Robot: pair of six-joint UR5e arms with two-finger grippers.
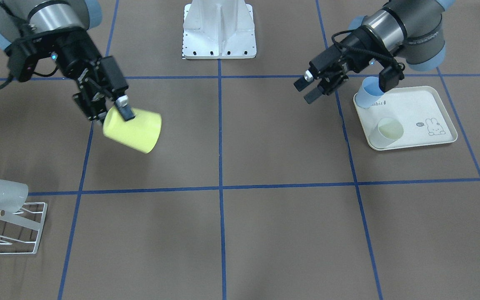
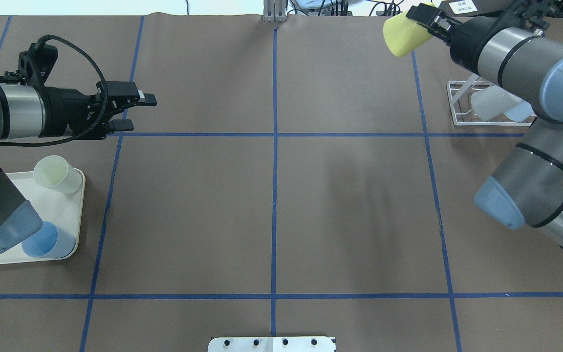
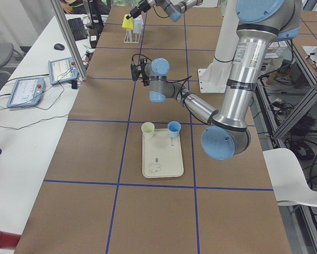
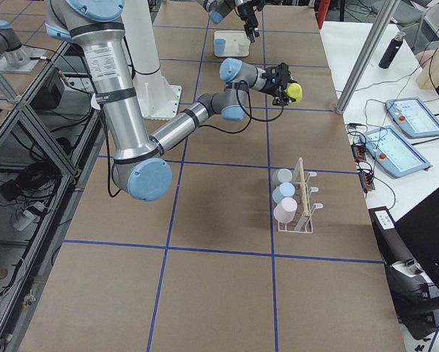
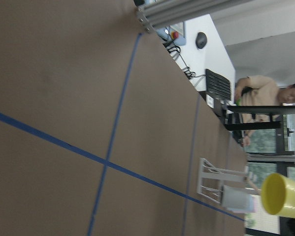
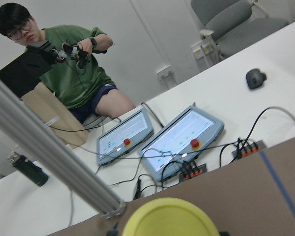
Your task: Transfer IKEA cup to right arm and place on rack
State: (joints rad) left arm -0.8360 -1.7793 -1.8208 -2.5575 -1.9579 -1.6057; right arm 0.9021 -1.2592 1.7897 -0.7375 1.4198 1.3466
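Observation:
My right gripper [image 1: 111,114] is shut on the yellow IKEA cup [image 1: 133,129], holding it on its side above the table. From overhead the cup [image 2: 403,33] and right gripper [image 2: 425,23] hang near the table's far edge, a little way from the white wire rack [image 2: 457,105]. The rack [image 1: 36,233] carries a pale cup [image 1: 0,193] on its wooden peg; three cups sit on the rack [image 4: 305,192] in the exterior right view. My left gripper [image 1: 304,93] is open and holds nothing, beside the tray. The left gripper [image 2: 140,113] points toward the table's middle.
A cream rabbit-print tray [image 1: 423,104] holds a pale cream cup [image 1: 388,131] and a blue cup [image 1: 368,92]. The robot's white base [image 1: 219,31] stands at mid-table. Beyond the table edge by the rack are two control pendants [image 4: 391,150] and a seated person [image 6: 63,64].

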